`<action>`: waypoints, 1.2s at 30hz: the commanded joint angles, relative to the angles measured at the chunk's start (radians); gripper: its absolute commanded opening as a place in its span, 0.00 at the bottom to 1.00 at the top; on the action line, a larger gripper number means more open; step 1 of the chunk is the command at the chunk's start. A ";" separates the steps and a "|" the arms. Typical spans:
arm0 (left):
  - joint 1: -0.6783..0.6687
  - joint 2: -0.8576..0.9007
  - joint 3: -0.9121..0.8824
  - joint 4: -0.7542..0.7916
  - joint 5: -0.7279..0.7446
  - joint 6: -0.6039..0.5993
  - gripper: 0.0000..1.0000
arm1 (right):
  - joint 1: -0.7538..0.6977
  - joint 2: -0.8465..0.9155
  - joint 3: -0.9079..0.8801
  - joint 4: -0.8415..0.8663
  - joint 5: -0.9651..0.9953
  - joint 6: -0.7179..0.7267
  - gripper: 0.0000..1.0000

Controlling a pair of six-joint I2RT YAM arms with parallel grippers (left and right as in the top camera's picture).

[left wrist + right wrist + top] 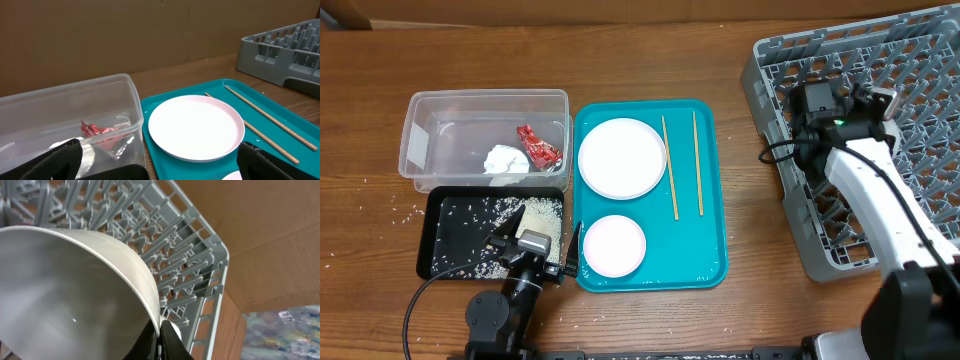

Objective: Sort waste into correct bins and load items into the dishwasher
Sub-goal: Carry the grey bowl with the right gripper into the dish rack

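My right gripper (161, 337) is shut on the rim of a small white bowl (65, 295) and holds it over the grey dish rack (185, 255), which stands at the right in the overhead view (920, 60). My left gripper (160, 167) is open and empty, raised at the front between the black tray (435, 215) and the teal tray (715, 200). The clear tub (485, 97) holds the red wrapper (538, 145) and the white tissue wad (506, 160). Rice grains (535, 215) lie in the black tray. A plate (622, 157), a bowl (614, 245) and two chopsticks (670, 170) lie on the teal tray.
A few rice grains (400, 205) are scattered on the wooden table left of the black tray. The right arm (880, 200) stretches over the rack's left side. The left arm's base and cable (430, 295) are at the front edge.
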State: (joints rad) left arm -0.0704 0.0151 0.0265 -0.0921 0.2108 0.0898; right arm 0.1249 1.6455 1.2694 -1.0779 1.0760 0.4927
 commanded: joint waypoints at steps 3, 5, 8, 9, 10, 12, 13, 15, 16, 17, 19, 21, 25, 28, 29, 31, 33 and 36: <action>0.005 -0.011 -0.006 0.003 0.015 0.023 1.00 | 0.040 0.092 -0.007 -0.057 -0.034 -0.002 0.04; 0.005 -0.011 -0.006 0.003 0.015 0.023 1.00 | 0.057 0.096 -0.007 -0.073 -0.033 -0.001 0.04; 0.005 -0.011 -0.006 0.003 0.015 0.023 1.00 | 0.085 0.096 -0.007 -0.088 -0.019 0.003 0.04; 0.005 -0.011 -0.006 0.003 0.015 0.023 1.00 | 0.092 0.096 -0.007 -0.097 -0.019 0.006 0.04; 0.005 -0.011 -0.006 0.003 0.015 0.023 1.00 | 0.096 0.096 -0.007 -0.104 -0.019 0.006 0.04; 0.005 -0.011 -0.006 0.003 0.015 0.023 1.00 | 0.105 0.096 -0.007 -0.128 -0.020 0.019 0.04; 0.005 -0.011 -0.006 0.003 0.015 0.023 1.00 | 0.110 0.096 -0.006 -0.142 -0.020 0.038 0.04; 0.005 -0.011 -0.006 0.003 0.016 0.023 1.00 | 0.127 0.096 -0.005 -0.182 -0.023 0.090 0.04; 0.005 -0.011 -0.006 0.003 0.015 0.023 1.00 | 0.136 0.095 -0.002 -0.209 -0.023 0.122 0.04; 0.005 -0.011 -0.006 0.003 0.015 0.022 1.00 | 0.148 0.095 0.009 -0.254 -0.024 0.184 0.04; 0.005 -0.011 -0.006 0.003 0.015 0.023 1.00 | 0.165 0.093 0.029 -0.315 -0.028 0.252 0.05; 0.005 -0.011 -0.006 0.003 0.015 0.023 1.00 | 0.193 0.092 0.062 -0.385 -0.047 0.309 0.19; 0.005 -0.011 -0.006 0.003 0.016 0.022 1.00 | 0.238 0.090 0.110 -0.442 -0.111 0.323 0.40; 0.005 -0.011 -0.006 0.003 0.016 0.023 1.00 | 0.263 0.089 0.127 -0.460 -0.127 0.323 0.43; 0.005 -0.011 -0.006 0.003 0.016 0.023 1.00 | 0.275 0.088 0.139 -0.470 -0.137 0.323 0.43; 0.005 -0.011 -0.006 0.003 0.016 0.023 1.00 | 0.299 0.086 0.170 -0.481 -0.167 0.323 0.43; 0.005 -0.011 -0.006 0.003 0.015 0.023 1.00 | 0.328 0.080 0.220 -0.474 -0.279 0.318 0.43; 0.005 -0.011 -0.006 0.003 0.015 0.023 1.00 | 0.369 0.077 0.261 -0.398 -0.544 0.227 0.43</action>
State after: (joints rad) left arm -0.0704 0.0151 0.0265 -0.0914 0.2108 0.0898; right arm 0.4541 1.7340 1.4738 -1.5391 0.8158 0.7918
